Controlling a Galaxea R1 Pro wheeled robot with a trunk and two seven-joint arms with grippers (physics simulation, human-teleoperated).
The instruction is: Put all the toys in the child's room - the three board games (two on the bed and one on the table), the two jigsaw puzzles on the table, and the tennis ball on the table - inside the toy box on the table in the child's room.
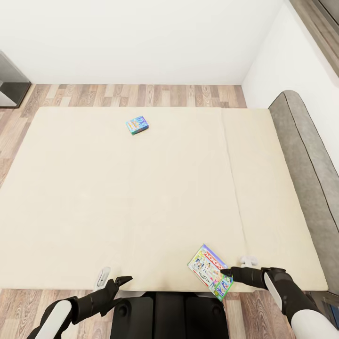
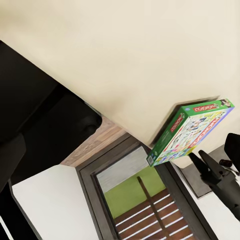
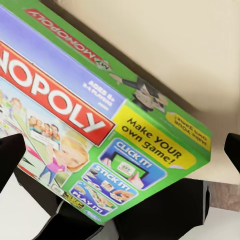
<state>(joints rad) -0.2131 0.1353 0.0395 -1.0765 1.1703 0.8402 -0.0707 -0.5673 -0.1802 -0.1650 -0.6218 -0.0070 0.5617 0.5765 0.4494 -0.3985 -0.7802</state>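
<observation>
Head view: my right gripper (image 1: pixel 225 272) hovers open above the Monopoly box (image 1: pixel 210 272) at the bed (image 1: pixel 94 197) near edge, not holding it; blue game box (image 1: pixel 137 125) lies well apart.

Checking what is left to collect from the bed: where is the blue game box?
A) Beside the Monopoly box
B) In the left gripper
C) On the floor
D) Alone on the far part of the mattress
D: the blue game box lies alone on the far part of the mattress, well away from the Monopoly box.
</observation>
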